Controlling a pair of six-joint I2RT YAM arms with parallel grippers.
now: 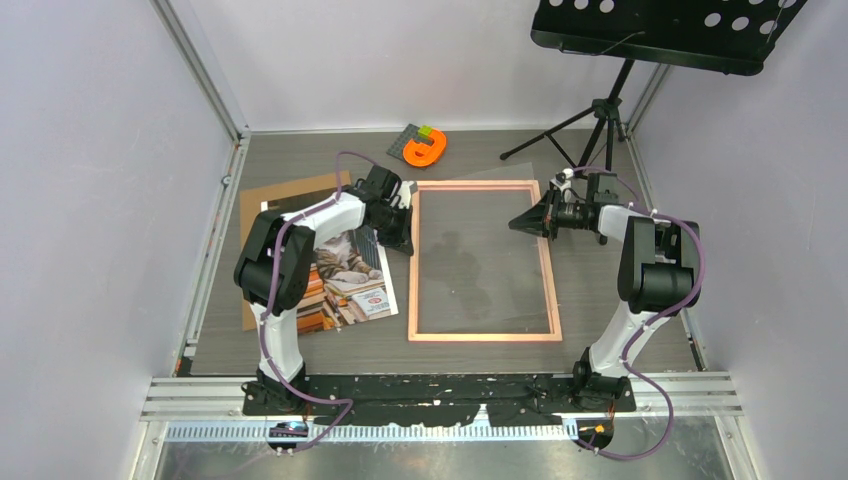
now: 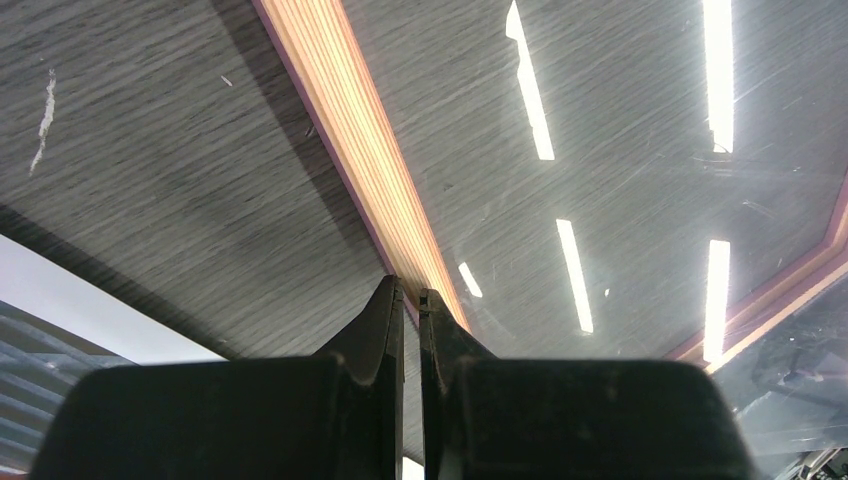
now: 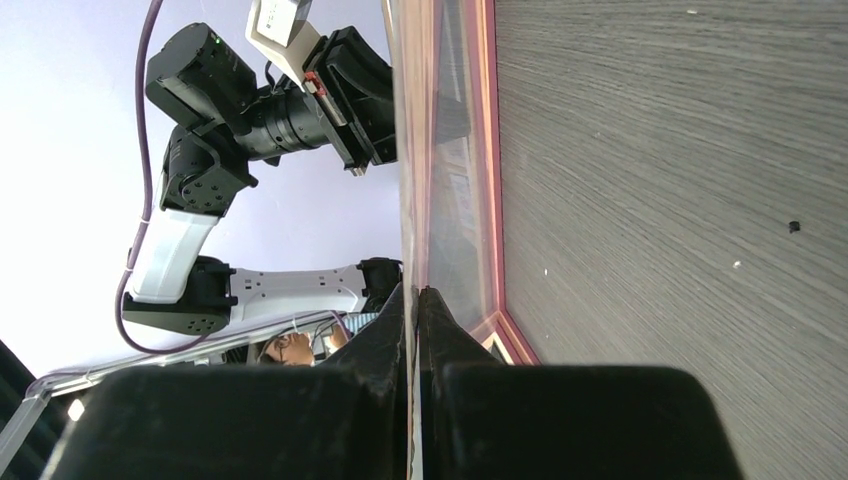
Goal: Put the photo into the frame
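Light, floppy and easily creased, the photo lies flat on the desk just behind the left tool, best pinched by its white border; that tool and the right tool, both pressed together, sit at the left rail of the stiff frame and the raised edge of the clear sheet, respectively.

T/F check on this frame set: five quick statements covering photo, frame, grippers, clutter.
1. The photo is already inside the frame. False: it lies left of the frame, partly on the brown board.
2. The left gripper and the right gripper both have their jaws shut. True.
3. The frame stands upright. False: it lies flat on the table.
4. The right gripper is at the clear sheet's raised edge. True.
5. The orange object sits by the arm bases. False: it sits at the far side, beyond the frame.
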